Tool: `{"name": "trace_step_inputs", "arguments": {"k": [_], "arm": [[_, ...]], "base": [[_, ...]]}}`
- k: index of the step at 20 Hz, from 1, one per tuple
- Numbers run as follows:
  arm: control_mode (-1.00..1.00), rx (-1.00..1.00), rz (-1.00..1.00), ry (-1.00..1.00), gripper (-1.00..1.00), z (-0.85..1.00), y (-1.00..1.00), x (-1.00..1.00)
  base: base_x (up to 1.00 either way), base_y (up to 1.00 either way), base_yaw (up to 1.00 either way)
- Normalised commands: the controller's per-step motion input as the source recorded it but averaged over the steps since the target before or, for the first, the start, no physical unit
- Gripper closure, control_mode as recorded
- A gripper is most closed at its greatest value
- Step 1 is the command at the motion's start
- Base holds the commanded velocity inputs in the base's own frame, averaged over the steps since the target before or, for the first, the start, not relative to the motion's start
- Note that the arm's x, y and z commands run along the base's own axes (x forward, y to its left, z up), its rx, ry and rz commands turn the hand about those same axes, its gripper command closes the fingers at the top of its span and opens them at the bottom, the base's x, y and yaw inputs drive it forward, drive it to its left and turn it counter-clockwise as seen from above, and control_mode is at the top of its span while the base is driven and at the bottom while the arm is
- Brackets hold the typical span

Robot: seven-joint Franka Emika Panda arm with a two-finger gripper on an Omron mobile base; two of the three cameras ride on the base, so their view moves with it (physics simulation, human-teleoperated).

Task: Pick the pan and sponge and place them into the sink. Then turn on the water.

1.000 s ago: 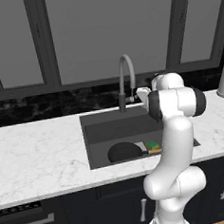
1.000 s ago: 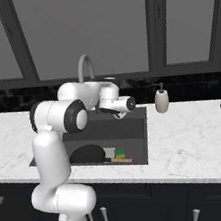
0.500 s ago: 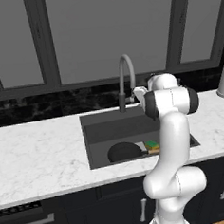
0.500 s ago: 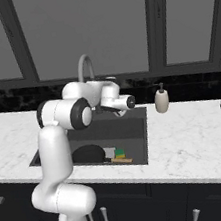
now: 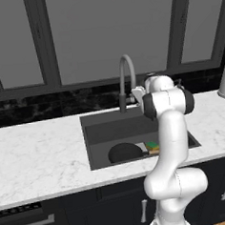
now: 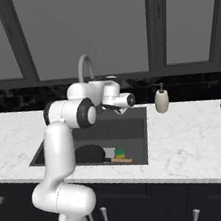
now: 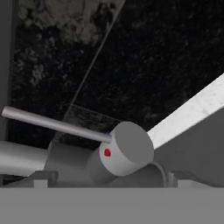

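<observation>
Reaching farther back since a second ago, the hand (image 6: 113, 107) sits at the faucet (image 5: 126, 80); its opening cannot be told. Pan (image 5: 125, 152) and sponge (image 5: 152, 145) lie in the sink (image 5: 111, 131); a soap bottle (image 6: 161, 99) stands nearby on the tabletop (image 6: 197, 134).

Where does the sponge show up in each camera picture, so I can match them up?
Left base view: the sponge lies in the sink, front right, right of the pan.
Right base view: the sponge is at the sink's front, right of the pan.
Hand view: not in it.
Shared landmark: the arched faucet.
</observation>
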Motion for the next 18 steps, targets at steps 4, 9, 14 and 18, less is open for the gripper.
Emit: {"name": "trace_step_inputs", "arguments": {"k": [4, 9, 14, 18], "arm": [[-1.00, 0.00, 0.00, 0.00, -1.00, -0.22, 0.01, 0.21], [-1.00, 0.01, 0.00, 0.00, -1.00, -0.12, 0.00, 0.15], [-1.00, 0.02, 0.00, 0.00, -1.00, -0.08, 0.00, 0.17], [-1.00, 0.01, 0.00, 0.00, -1.00, -0.09, 0.00, 0.13]], "base": [[0.00, 0.00, 0.00], [0.00, 0.00, 0.00], [0.00, 0.00, 0.00], [0.00, 0.00, 0.00]]}}
